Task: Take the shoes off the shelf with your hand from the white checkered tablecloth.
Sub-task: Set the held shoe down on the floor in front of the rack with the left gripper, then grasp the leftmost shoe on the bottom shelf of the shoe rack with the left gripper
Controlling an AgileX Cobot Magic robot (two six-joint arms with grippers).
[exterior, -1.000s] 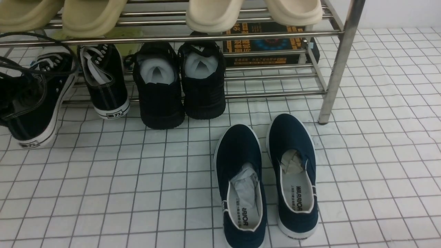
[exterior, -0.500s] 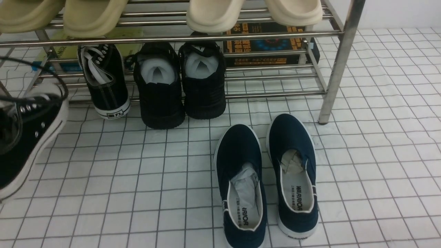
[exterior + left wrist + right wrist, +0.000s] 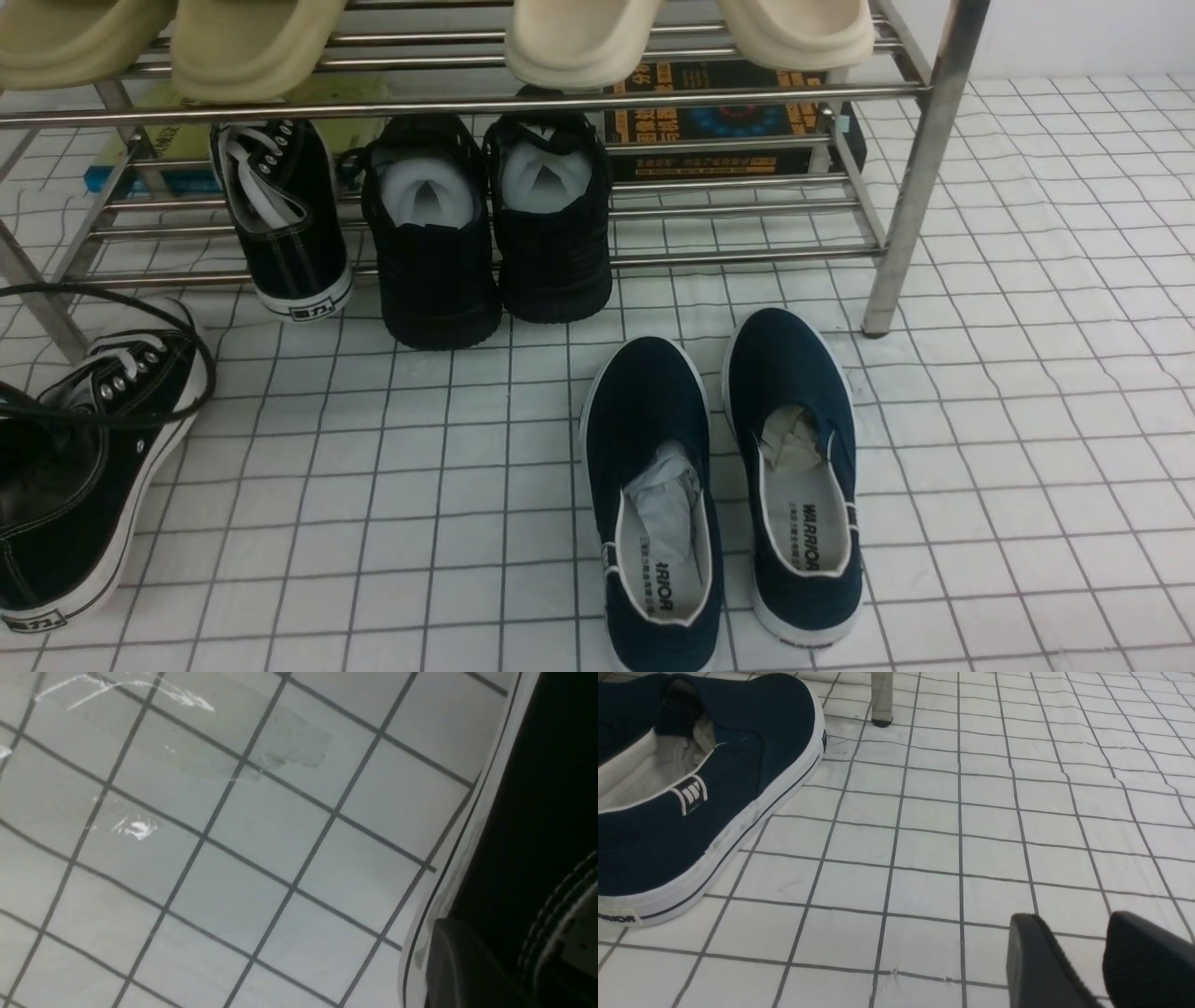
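Note:
One black canvas sneaker [image 3: 75, 485] with white laces and sole is at the far left, off the shelf [image 3: 560, 98], low over or on the white checkered tablecloth [image 3: 373, 485]. Black cables [image 3: 140, 317] loop over it; the left gripper itself is hidden there. In the left wrist view my left gripper [image 3: 495, 933] is shut on the sneaker's side [image 3: 537, 788], one finger [image 3: 448, 956] outside by the white sole. The other sneaker [image 3: 285, 219] stands on the lower tier. My right gripper [image 3: 1073, 919] is open and empty, low over the cloth.
All-black knit shoes [image 3: 485, 224] stuffed with paper stand on the lower tier. Navy slip-ons [image 3: 719, 476] lie on the cloth in front; one shows in the right wrist view [image 3: 691, 788]. Beige slippers [image 3: 579, 37] sit on the upper tier. A shelf leg [image 3: 910, 187] stands right.
The held sneaker has come off the lower tier, swung out to the left and toward the camera, then down to the cloth in front of the shelf. The right arm has not moved.

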